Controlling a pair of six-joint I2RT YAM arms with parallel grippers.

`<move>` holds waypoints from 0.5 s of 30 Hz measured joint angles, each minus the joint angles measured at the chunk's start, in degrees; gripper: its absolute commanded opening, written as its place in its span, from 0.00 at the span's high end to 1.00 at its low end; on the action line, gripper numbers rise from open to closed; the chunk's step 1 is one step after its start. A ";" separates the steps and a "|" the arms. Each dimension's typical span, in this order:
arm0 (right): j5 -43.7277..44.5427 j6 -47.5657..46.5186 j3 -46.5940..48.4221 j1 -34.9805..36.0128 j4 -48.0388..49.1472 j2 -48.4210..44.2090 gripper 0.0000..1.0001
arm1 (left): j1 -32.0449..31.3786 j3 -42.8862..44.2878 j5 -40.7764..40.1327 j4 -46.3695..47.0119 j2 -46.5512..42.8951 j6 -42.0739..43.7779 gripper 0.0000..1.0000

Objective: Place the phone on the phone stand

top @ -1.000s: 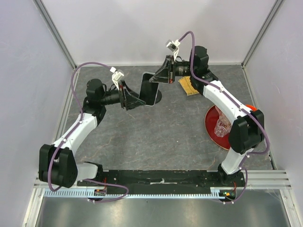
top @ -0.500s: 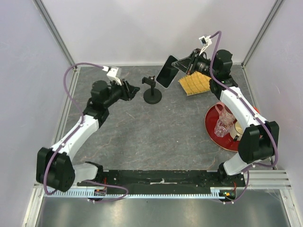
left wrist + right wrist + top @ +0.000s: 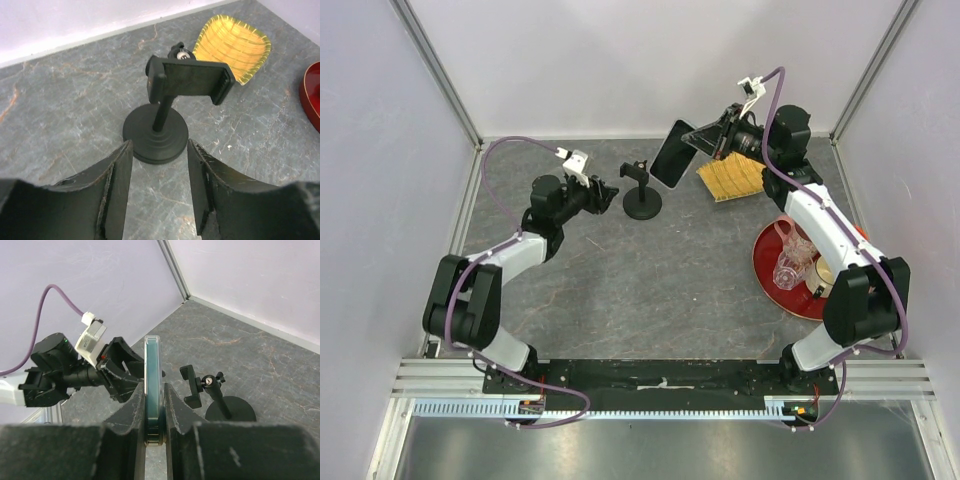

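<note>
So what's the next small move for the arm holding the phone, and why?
Probably ease the right gripper toward the phone stand, lowering the phone to its cradle. The cradle is empty, the phone is clamped in the air off to the stand's right, and the open left gripper sits clear beside the base.

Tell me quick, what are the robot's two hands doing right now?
Left gripper: open, holding nothing.
Right gripper: closed on the phone.
</note>
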 measured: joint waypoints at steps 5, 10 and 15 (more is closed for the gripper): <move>-1.03 0.52 0.00 0.00 1.25 0.85 1.00 | 2.34 1.42 5.99 5.57 4.28 0.09 0.50; -1.25 1.40 0.00 0.31 2.19 2.03 1.00 | 2.67 5.42 9.29 6.58 7.65 0.76 0.50; -0.79 0.94 0.04 1.46 2.19 2.12 1.00 | 2.67 9.46 10.93 6.49 9.64 2.58 0.57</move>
